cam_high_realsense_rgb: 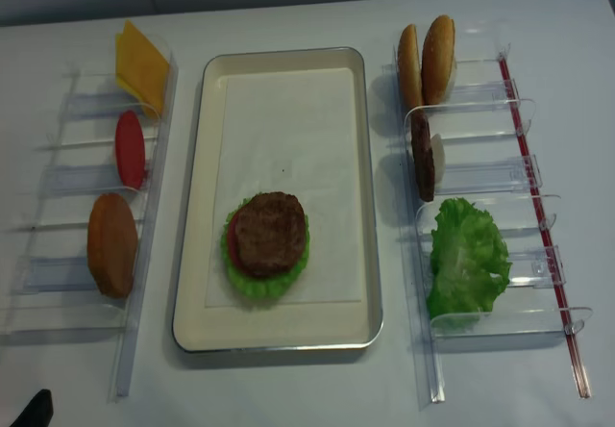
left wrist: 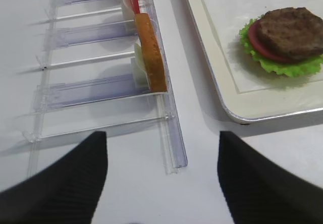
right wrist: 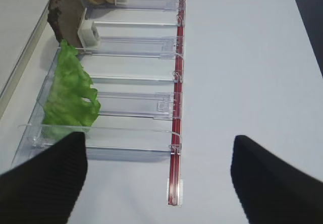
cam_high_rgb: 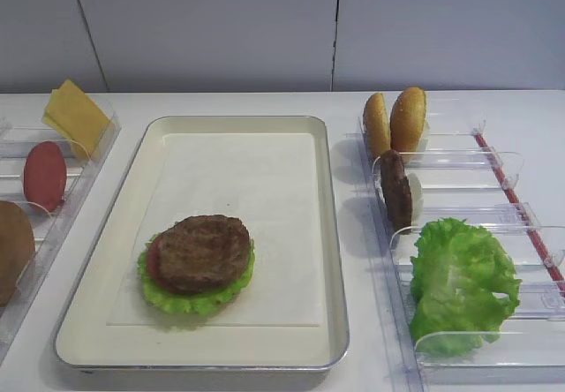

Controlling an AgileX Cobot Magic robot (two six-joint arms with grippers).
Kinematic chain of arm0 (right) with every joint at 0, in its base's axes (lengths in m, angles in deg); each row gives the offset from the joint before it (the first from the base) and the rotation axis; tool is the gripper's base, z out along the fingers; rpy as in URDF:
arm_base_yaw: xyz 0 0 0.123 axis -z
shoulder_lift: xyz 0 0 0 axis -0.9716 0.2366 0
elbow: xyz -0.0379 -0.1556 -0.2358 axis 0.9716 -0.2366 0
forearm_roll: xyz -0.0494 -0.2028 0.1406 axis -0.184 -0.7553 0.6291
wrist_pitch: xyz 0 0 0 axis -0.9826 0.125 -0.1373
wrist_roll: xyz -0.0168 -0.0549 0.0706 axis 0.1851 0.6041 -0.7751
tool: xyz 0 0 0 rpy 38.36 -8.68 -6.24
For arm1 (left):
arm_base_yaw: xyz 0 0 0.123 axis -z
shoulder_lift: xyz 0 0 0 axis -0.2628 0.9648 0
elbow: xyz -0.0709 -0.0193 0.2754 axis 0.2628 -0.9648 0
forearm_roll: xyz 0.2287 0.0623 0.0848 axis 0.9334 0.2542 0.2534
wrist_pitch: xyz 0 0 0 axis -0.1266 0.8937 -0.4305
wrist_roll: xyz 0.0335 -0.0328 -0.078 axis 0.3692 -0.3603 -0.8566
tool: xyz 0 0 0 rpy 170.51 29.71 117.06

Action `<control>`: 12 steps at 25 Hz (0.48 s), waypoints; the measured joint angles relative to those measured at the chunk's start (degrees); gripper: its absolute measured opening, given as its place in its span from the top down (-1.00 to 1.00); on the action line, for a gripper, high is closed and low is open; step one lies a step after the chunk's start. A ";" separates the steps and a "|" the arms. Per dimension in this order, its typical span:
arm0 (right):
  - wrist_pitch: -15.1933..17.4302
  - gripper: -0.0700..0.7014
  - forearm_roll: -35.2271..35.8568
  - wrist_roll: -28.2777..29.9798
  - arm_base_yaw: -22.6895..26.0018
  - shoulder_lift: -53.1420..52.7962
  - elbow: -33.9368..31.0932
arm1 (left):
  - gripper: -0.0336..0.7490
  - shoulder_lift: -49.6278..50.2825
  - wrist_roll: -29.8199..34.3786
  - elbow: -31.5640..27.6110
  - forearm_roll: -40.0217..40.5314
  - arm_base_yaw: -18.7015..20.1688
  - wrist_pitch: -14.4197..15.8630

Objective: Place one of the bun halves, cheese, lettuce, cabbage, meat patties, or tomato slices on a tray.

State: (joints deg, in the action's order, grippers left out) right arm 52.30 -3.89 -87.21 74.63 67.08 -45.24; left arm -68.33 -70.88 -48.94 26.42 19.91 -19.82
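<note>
On the tray (cam_high_rgb: 256, 180) a meat patty (cam_high_rgb: 203, 251) lies on a tomato slice (cam_high_rgb: 154, 264) and a lettuce leaf (cam_high_rgb: 199, 302). The right rack holds two bun halves (cam_high_rgb: 408, 118), a patty (cam_high_rgb: 395, 189) and lettuce (cam_high_rgb: 461, 282). Cheese (cam_high_rgb: 75, 114), a tomato slice (cam_high_rgb: 45, 176) and a breaded patty (cam_high_rgb: 13, 246) stand in the left rack. My right gripper (right wrist: 159, 183) is open and empty over the table, just short of the rack's near end and its lettuce (right wrist: 68, 95). My left gripper (left wrist: 161, 183) is open and empty before the left rack's breaded patty (left wrist: 151, 52).
Two clear divided racks (cam_high_realsense_rgb: 480, 206) (cam_high_realsense_rgb: 67, 215) flank the tray on the white table. A red strip (right wrist: 176, 108) runs along the right rack's outer side. The tray's silvery corner (left wrist: 242, 117) lies to the right of my left gripper. A wall stands behind the table.
</note>
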 joint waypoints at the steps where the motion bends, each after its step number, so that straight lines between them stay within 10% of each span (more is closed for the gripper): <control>1: 0.00 -0.73 0.00 0.00 0.00 0.00 0.00 | -0.29 0.00 0.00 0.00 0.00 0.00 0.00; 12: 0.00 -0.73 0.00 0.00 0.00 0.00 0.00 | -0.29 0.00 0.00 0.00 0.00 0.00 0.00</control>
State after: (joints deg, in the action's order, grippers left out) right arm 52.30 -3.89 -87.21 74.63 67.08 -45.24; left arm -68.33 -70.88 -48.94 26.42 19.91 -19.82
